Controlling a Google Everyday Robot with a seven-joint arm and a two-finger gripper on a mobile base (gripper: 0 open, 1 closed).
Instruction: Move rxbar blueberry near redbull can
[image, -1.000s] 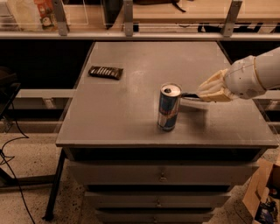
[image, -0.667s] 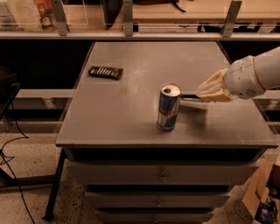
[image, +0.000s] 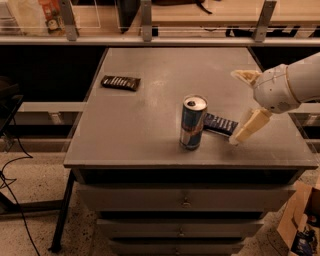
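Nearest the camera is the front of the grey counter (image: 150, 150), with drawers (image: 185, 200) stacked below its edge. Just back from that edge, right of the middle, the redbull can (image: 193, 123) stands upright, blue and silver with a red mark low on its side and a silver top.

Right behind it the rxbar blueberry (image: 220, 124) lies flat on the counter. Its long axis runs roughly left to right, with the right end angled a little toward the camera. Its left end is at the can, hidden or touching, I cannot tell which. The wrapper is dark navy with pale lettering, too small to read.

The claw (image: 234, 108) is at the bar's right end, released. One pale finger (image: 250, 127) slants down to the counter just beside the bar and the other is raised well above it.

Farther back on the left lies a dark brown bar (image: 120, 82) with white lettering. A shelf rail (image: 150, 40) crosses behind the counter.
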